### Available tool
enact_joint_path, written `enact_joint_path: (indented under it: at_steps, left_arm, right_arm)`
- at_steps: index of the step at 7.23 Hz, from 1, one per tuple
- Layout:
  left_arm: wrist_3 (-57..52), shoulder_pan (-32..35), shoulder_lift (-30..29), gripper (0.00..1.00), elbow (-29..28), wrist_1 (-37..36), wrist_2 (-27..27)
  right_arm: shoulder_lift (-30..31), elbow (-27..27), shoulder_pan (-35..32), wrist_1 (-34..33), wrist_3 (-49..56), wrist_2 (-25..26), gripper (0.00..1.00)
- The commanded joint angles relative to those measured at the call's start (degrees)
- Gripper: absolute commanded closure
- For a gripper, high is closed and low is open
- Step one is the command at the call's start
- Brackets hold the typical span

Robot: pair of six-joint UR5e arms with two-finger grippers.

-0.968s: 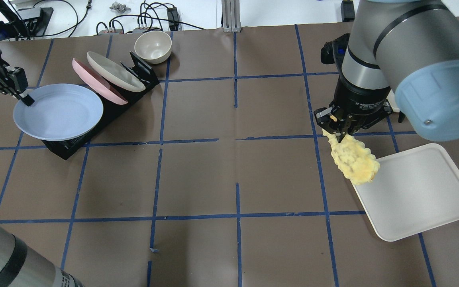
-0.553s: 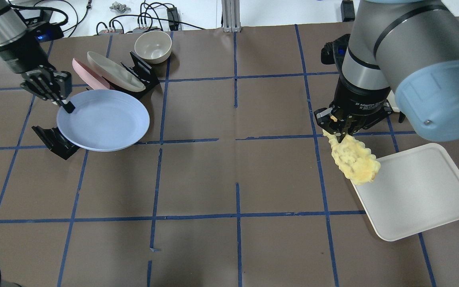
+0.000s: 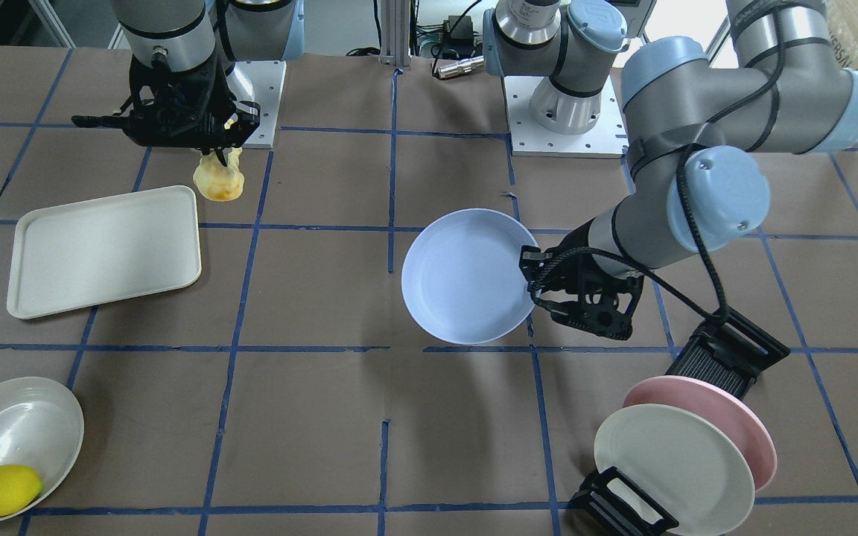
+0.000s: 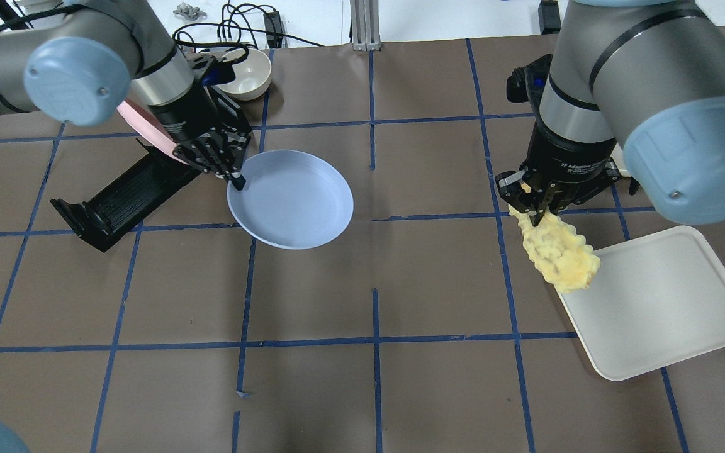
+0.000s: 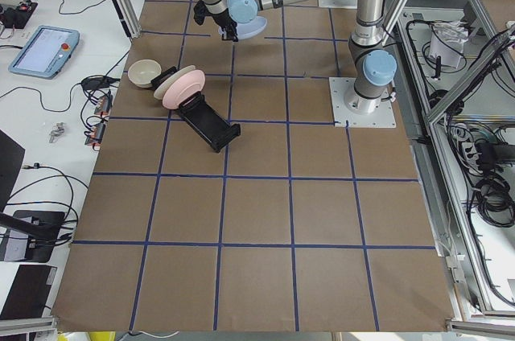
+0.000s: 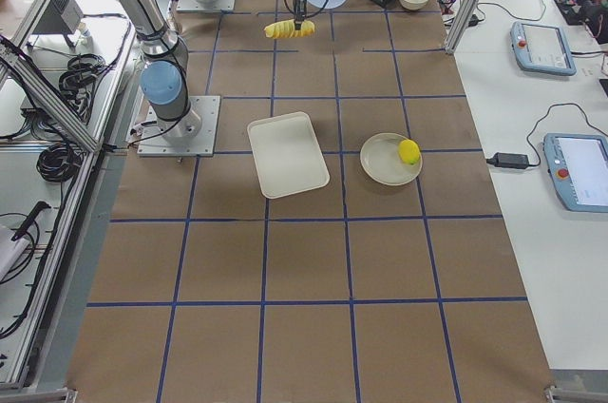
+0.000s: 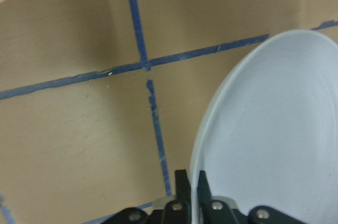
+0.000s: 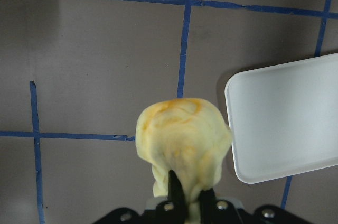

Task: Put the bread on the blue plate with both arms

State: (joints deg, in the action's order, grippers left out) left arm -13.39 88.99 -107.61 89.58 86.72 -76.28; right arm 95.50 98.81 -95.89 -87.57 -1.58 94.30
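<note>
My left gripper (image 4: 236, 181) is shut on the near-left rim of the blue plate (image 4: 290, 198) and holds it roughly level over the table, left of centre. The pinch on the rim shows in the left wrist view (image 7: 193, 182), with the plate (image 7: 269, 129) stretching away to the right. My right gripper (image 4: 535, 214) is shut on one end of the bread (image 4: 557, 251), which hangs down above the table beside the white tray's corner. The right wrist view shows the bread's golden end (image 8: 179, 129) below the gripper (image 8: 187, 195). In the front view, plate (image 3: 466, 275) and bread (image 3: 219, 179) are far apart.
A white tray (image 4: 658, 302) lies at the right. A black dish rack (image 4: 123, 195) holds a pink plate (image 3: 727, 417) and a cream plate (image 3: 671, 461). A cream bowl (image 4: 250, 69) stands behind it. Another bowl (image 3: 16, 424) holds a lemon (image 3: 1, 490).
My left gripper has carried the blue plate off the rack and rightward toward the table's centre. The right gripper and bread have not moved.
</note>
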Motion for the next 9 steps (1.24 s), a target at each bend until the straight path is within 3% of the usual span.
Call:
enact_joint_path:
  at_steps: [1,4,6,7,8,9]
  left_arm:
    - [2.22,2.85,-5.82,0.99,2.0,-11.61,5.77]
    - [4.52,7.51,-8.92,0.99,3.66,-18.15,5.62]
    - [6.0,7.52,-10.33,0.94,7.87,-27.53,5.35]
    - [6.1,7.6,-10.77,0.81,9.02,-29.23,5.35]
    - [8.45,7.69,-10.69,0.21,8.95,-29.68,5.44]
    - [12.04,7.69,-9.38,0.0,8.34,-29.6,5.27]
  right_arm:
    - [0.04,0.15,0.0,-0.06,0.0,0.1,0.79]
    - [0.48,2.51,0.0,-0.58,0.09,-0.16,0.79]
    - [1.53,3.84,0.0,-0.85,0.18,-0.17,0.79]
    - [1.79,4.37,0.0,-0.85,0.18,-0.17,0.79]
    - [0.93,4.46,0.0,-4.33,0.96,-0.08,0.79]
    - [-2.91,5.85,-0.09,-10.37,0.27,-0.69,0.79]
